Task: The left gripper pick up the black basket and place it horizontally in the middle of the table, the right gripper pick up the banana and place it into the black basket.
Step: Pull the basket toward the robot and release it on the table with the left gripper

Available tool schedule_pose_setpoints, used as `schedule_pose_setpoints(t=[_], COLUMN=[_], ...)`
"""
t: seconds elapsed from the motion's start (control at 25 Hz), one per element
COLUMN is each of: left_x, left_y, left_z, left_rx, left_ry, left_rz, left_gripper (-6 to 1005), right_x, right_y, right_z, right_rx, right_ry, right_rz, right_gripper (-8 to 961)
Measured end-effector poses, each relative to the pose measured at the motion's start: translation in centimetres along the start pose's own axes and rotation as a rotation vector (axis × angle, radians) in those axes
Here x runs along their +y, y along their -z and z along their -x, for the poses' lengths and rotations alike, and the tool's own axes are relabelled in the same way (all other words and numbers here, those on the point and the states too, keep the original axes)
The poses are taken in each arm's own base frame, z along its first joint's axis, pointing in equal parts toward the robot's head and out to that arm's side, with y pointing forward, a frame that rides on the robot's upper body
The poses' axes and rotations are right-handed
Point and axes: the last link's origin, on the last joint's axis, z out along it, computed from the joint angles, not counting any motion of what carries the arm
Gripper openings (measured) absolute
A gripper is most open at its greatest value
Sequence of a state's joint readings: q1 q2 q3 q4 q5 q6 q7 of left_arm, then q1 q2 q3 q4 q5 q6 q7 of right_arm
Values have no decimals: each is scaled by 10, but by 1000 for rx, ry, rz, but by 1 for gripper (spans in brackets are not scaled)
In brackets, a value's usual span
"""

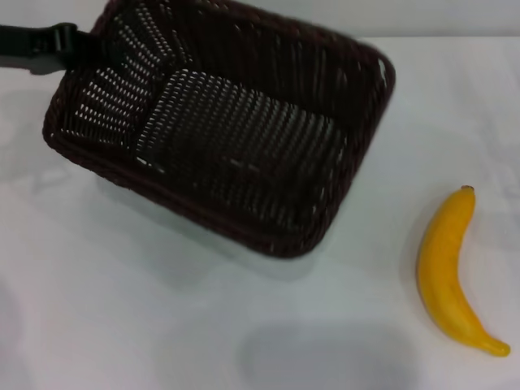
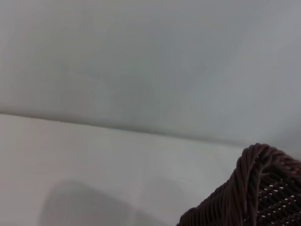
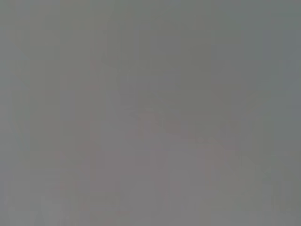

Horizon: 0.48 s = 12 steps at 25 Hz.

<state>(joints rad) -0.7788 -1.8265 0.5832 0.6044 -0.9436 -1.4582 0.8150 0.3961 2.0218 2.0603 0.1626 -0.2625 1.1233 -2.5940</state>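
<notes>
Head view, nearest first: the banana point(image 1: 453, 272) lies on the table point(image 1: 122, 325) at near right, well apart from the black basket point(image 1: 236, 138), which sits tilted at far centre-left with nothing inside. The left gripper point(image 1: 77, 45) is clamped on the basket's far-left rim. Only the left wrist view shows the braided rim point(image 2: 256, 162) close up. The right gripper appears in no view.
</notes>
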Motion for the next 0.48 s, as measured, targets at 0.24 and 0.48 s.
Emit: schedule_pose_setpoints(t=[0.24, 0.48], left_x=[-22, -38], left_y=[-5, -19], left_z=[26, 57], left_rx=[118, 191], left_ry=[173, 317], left_rz=[-19, -66], left_gripper=[189, 193], right_x=[5, 12], right_y=[-10, -25], right_z=[4, 6], right_rx=[-9, 6], right_ry=[0, 8], right_rz=[13, 21], right_gripper=[859, 859])
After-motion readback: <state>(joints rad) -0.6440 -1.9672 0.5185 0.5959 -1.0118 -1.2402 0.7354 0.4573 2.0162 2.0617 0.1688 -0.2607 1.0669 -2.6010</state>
